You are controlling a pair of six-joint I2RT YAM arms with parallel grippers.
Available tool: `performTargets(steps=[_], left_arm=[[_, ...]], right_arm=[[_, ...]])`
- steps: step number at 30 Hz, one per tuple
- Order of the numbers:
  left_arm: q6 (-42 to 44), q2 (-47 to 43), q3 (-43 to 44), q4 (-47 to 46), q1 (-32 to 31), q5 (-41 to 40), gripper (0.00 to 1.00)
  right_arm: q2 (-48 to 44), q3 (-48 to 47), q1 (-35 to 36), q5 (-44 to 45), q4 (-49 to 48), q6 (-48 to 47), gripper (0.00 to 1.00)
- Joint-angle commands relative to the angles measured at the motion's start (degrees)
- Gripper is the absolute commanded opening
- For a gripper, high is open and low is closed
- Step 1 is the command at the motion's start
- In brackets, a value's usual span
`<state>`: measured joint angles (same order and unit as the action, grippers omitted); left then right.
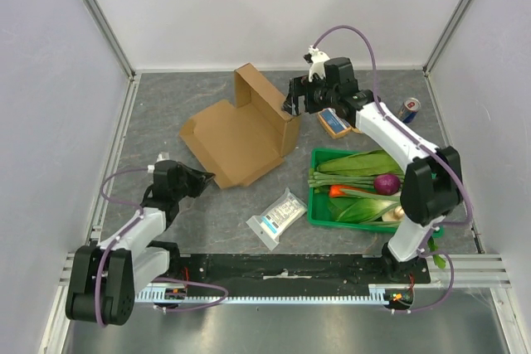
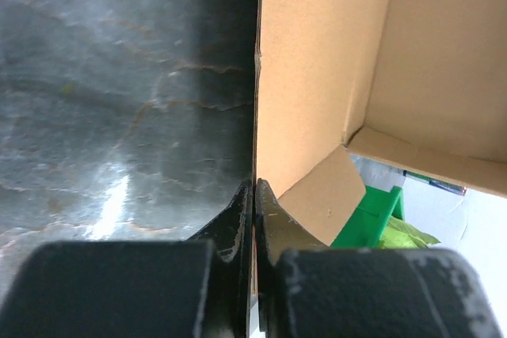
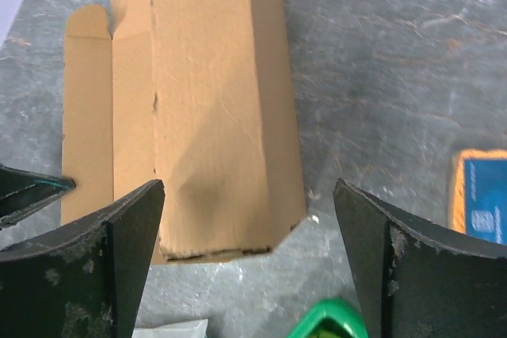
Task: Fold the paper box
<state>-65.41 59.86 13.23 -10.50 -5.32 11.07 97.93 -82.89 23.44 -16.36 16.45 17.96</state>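
The paper box [image 1: 241,134] is a brown cardboard sheet lying mid-table, with one wall and a flap raised at its back right. My left gripper [image 1: 207,178] sits at the box's near-left edge. In the left wrist view the left gripper [image 2: 254,187] is shut on the thin edge of the paper box [image 2: 317,77], which I see edge-on. My right gripper [image 1: 294,97] hovers over the raised right wall. In the right wrist view the right gripper [image 3: 247,187] is open, with the paper box [image 3: 214,100] below it and nothing between the fingers.
A green crate [image 1: 348,224] of vegetables stands right of the box. A white-and-blue packet [image 1: 276,217] lies near the front. A blue, orange-edged item [image 1: 333,122] and a can [image 1: 408,109] sit at the back right. Grey walls enclose the table.
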Motion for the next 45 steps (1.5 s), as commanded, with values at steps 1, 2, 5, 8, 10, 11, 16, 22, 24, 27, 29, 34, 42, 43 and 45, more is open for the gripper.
performTargets(steps=[1, 2, 5, 8, 10, 11, 16, 22, 24, 27, 29, 34, 42, 43, 45], left_arm=[[7.8, -6.2, 6.1, 2.7, 0.4, -1.4, 0.02], [8.8, -7.3, 7.1, 5.9, 0.4, -1.9, 0.02], [14.3, -11.4, 11.5, 12.4, 0.4, -3.2, 0.02], [19.6, -15.1, 18.3, 17.9, 0.4, -5.3, 0.02], [23.2, -16.1, 20.9, 20.1, 0.4, -5.4, 0.02], [24.5, -16.1, 23.6, 21.7, 0.4, -4.5, 0.02], [30.8, -13.1, 32.9, 27.3, 0.4, -0.9, 0.02], [36.3, -7.5, 42.6, 35.2, 0.4, 1.6, 0.02], [37.8, -6.2, 44.7, 38.1, 0.4, 2.6, 0.02], [42.3, -5.7, 49.9, 42.1, 0.4, 1.3, 0.02], [44.0, -5.0, 53.3, 43.7, 0.4, 1.6, 0.02], [46.8, -1.8, 57.2, 48.0, 0.5, 2.5, 0.02], [50.8, 1.4, 61.2, 53.1, 0.4, 0.2, 0.02], [51.1, 1.4, 61.3, 53.3, 0.5, -0.8, 0.02], [51.7, 1.1, 61.3, 53.6, 0.4, -1.3, 0.02]], right_arm=[[6.6, -6.6, -1.5, -10.9, -4.0, 1.3, 0.89], [7.3, -6.8, -1.5, -12.2, -5.0, 2.1, 0.87], [7.7, -4.7, -1.5, -14.4, -10.8, 6.6, 0.81], [7.5, -1.7, -1.6, -14.9, -15.4, 11.6, 0.8], [7.5, -0.1, -1.6, -17.1, -18.2, 14.6, 0.8], [7.4, 2.1, -1.6, -18.2, -22.2, 16.3, 0.8], [8.5, 12.4, -1.1, -24.3, -42.8, 32.3, 0.83], [11.2, 16.9, 1.3, -24.1, -46.2, 33.7, 0.86], [11.5, 17.4, 2.0, -22.7, -45.3, 32.9, 0.88], [11.2, 16.8, 2.0, -19.1, -37.5, 27.3, 0.93], [11.8, 14.4, 2.1, -18.0, -30.4, 22.5, 0.95], [12.9, 10.2, 3.3, -13.9, -19.7, 17.0, 0.97], [9.9, 4.0, 4.1, 9.2, 0.3, -0.2, 0.98], [9.3, 3.8, 4.1, 15.2, 3.5, -1.2, 0.98], [6.7, 4.2, 4.4, 20.6, 5.2, -3.4, 0.98]])
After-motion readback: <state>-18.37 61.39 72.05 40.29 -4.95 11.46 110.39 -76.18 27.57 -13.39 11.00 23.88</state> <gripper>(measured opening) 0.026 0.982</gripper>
